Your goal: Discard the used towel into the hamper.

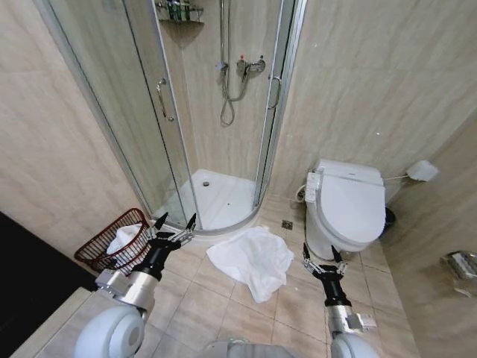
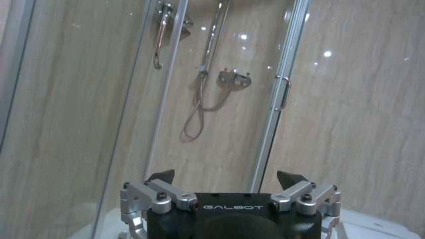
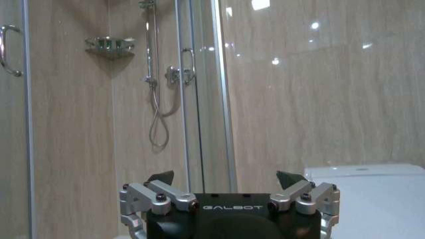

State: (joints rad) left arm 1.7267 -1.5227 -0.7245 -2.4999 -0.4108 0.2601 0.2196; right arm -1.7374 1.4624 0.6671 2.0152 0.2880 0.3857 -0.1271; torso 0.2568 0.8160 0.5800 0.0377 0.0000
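Far left I see the hamper (image 1: 113, 244) on the floor tiles (image 1: 223, 309) against the wall, tipped a little, with white cloth (image 1: 123, 239) already inside. My left claw (image 1: 174, 223) hangs just beside its rim, fingers spread, nothing held. In the middle the white towel (image 1: 251, 260) lies crumpled on the floor before the shower stall (image 1: 216, 112). My right claw (image 1: 323, 253) hovers spread and empty near the toilet (image 1: 345, 209).
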